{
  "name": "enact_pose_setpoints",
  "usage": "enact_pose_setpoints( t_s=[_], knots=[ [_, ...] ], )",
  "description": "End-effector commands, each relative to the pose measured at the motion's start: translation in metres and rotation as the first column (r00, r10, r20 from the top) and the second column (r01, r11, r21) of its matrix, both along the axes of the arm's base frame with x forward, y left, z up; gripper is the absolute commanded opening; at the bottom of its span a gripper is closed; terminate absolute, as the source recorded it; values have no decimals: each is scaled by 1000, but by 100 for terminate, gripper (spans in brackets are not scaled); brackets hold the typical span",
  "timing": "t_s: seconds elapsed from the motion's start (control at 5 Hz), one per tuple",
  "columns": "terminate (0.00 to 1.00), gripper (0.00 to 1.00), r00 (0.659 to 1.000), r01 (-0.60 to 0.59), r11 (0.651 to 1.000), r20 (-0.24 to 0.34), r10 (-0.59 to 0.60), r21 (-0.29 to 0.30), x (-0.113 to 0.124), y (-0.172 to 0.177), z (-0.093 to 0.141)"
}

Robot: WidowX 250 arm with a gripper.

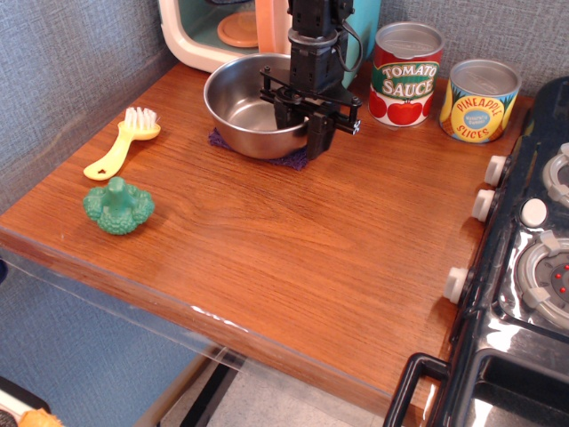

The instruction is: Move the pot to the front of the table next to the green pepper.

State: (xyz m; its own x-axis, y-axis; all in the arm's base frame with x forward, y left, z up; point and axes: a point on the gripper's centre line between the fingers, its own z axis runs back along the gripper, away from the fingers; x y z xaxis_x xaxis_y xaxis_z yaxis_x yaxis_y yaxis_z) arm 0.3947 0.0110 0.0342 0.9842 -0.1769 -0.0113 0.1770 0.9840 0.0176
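Observation:
The pot [242, 114], a shiny steel bowl, sits on a purple cloth [292, 161] at the back of the table [311, 258]. My gripper [303, 127] comes down on the pot's right rim, with one finger inside the bowl and one outside. The jaws look closed on the rim. The green pepper [118, 206] lies near the front left edge, far from the pot and the gripper.
A yellow-handled brush [124, 142] lies behind the green pepper. A tomato sauce can [406, 76] and a pineapple can [480, 100] stand at the back right. A black toy stove [524, 267] borders the right side. A teal and white toy appliance [200, 36] stands behind the pot.

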Motion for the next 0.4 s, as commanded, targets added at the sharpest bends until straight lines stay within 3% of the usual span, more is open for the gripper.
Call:
enact_pose_setpoints(
  t_s=[0.0,0.2],
  knots=[
    [0,0,988,-18,1000,156,20,-17,9,11,48],
    [0,0,981,-16,999,194,22,-31,10,17,64]
  ],
)
